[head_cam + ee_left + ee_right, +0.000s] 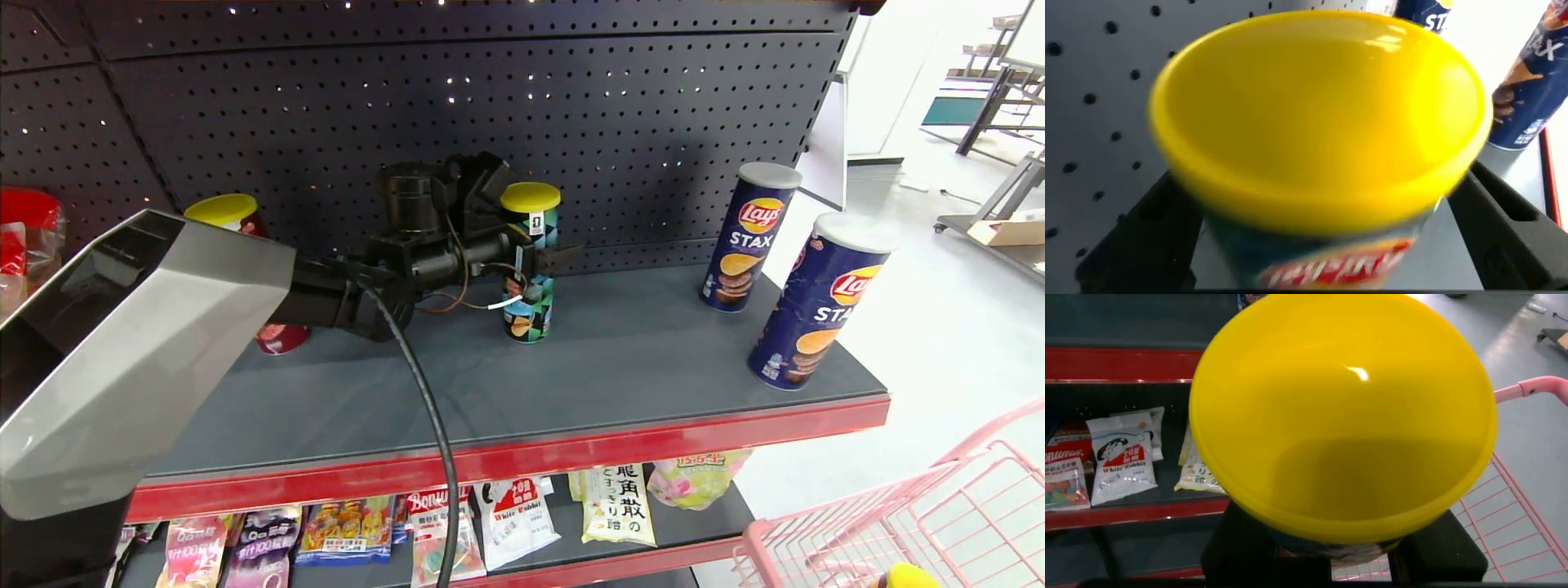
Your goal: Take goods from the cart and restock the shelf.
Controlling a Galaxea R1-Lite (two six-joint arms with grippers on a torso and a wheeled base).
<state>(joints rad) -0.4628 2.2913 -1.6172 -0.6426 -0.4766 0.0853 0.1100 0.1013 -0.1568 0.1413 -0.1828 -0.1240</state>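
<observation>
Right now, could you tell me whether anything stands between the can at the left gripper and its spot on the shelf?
Nothing visible does. The left gripper is open around the teal can, which stands on the shelf board; the red can and two blue cans stand well apart from it.

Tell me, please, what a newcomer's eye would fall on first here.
The yellow-lidded can, clamped in the jaws of the right gripper above the pink cart, strikes first. On the upper shelf, the left gripper sits around a teal can with a like lid, and two blue cans stand farther to the right.
</observation>
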